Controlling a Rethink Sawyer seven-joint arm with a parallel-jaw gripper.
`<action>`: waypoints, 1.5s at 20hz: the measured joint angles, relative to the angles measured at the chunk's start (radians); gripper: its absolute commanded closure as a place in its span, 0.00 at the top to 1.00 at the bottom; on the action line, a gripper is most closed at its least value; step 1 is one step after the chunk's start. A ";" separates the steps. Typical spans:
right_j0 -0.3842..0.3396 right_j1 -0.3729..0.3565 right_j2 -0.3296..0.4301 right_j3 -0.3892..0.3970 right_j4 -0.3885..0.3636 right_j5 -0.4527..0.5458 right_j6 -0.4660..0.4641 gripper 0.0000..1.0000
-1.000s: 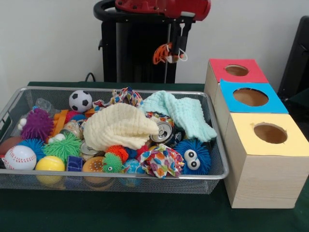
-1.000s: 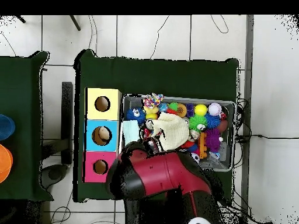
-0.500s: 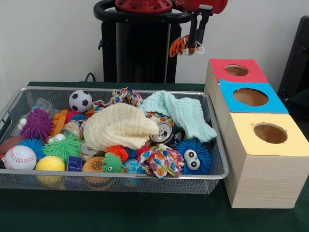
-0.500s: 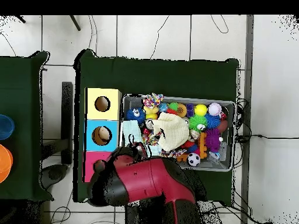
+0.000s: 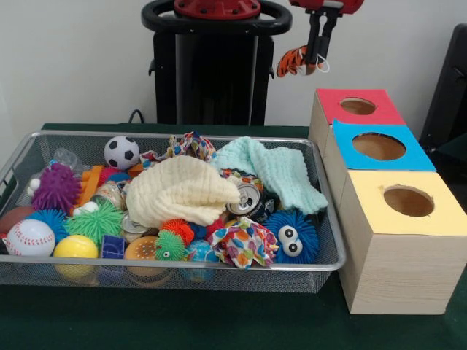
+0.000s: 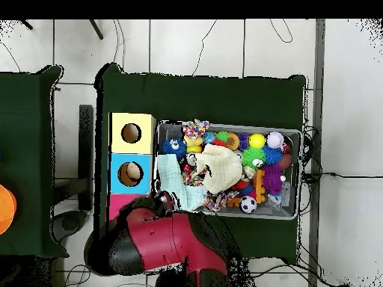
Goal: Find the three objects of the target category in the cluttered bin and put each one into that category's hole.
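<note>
1. Front view: gripper high in the air, clamped on an orange-and-white cloth toy, just left of and above the red-topped box; wire basket of toys well below.
2. Overhead view: arm covering the red box; gripper and toy hidden beneath; blue box and yellow box uncovered.

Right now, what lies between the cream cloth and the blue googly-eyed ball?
In the front view, a crushed can sits between the cream cloth and the blue ball, above a floral cloth.
</note>
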 measured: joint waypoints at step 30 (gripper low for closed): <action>0.274 0.094 -0.180 0.017 0.159 -0.021 0.184 0.00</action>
